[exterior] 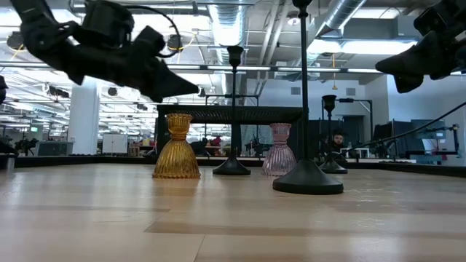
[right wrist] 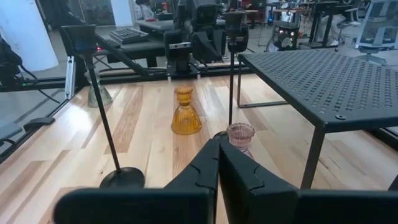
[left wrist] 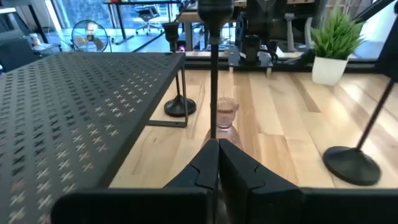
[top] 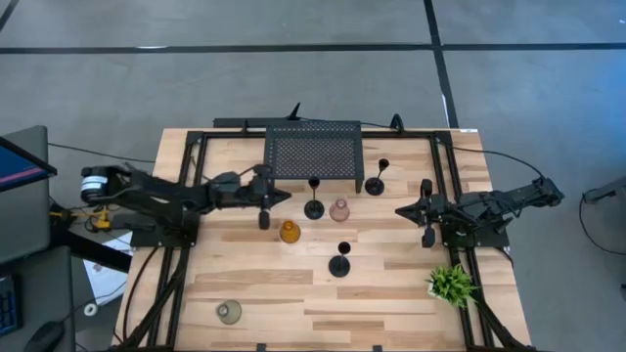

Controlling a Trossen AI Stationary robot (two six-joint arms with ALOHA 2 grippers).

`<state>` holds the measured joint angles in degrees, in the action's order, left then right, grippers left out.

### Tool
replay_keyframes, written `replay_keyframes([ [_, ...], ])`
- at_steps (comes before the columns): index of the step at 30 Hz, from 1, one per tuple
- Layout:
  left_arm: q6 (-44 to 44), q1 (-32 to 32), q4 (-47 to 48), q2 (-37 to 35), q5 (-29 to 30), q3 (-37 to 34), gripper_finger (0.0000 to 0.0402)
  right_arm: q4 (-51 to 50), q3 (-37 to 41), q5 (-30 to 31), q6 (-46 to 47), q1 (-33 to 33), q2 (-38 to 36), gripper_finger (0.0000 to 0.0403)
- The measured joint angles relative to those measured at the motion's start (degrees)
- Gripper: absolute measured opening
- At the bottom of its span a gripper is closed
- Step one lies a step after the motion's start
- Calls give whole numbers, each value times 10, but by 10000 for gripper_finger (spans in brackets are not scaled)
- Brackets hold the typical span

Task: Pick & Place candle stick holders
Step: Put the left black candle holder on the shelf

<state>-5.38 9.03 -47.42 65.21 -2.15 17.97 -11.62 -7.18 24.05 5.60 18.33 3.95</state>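
Three slim black candle stick holders stand on their round bases: one (top: 314,207) in front of the rack, one (top: 376,186) at the rack's right, one (top: 339,264) nearer the front. A pink holder (top: 339,209), an amber one (top: 290,232) and a grey-green one (top: 229,312) stand on the table too. My left gripper (top: 286,197) is shut and empty, hovering just left of the middle black holder's stem (left wrist: 213,81). My right gripper (top: 401,210) is shut and empty, hovering right of the pink holder (right wrist: 240,137).
A black perforated metal rack (top: 313,152) stands at the table's far middle. A small green potted plant (top: 450,284) sits near the front right. Bare wood lies along the front between the grey-green holder and the plant.
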Motion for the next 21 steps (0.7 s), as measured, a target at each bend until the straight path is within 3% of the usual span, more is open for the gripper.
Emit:
replay_keyframes([
  [7, -15, 0, -11, 50, 0, 47, 41, 0, 0, 0, 0, 0, 0, 1],
  [21, -13, -8, -29, 112, 0, 96, 176, -4, 0, 1, 0, 0, 0, 1],
])
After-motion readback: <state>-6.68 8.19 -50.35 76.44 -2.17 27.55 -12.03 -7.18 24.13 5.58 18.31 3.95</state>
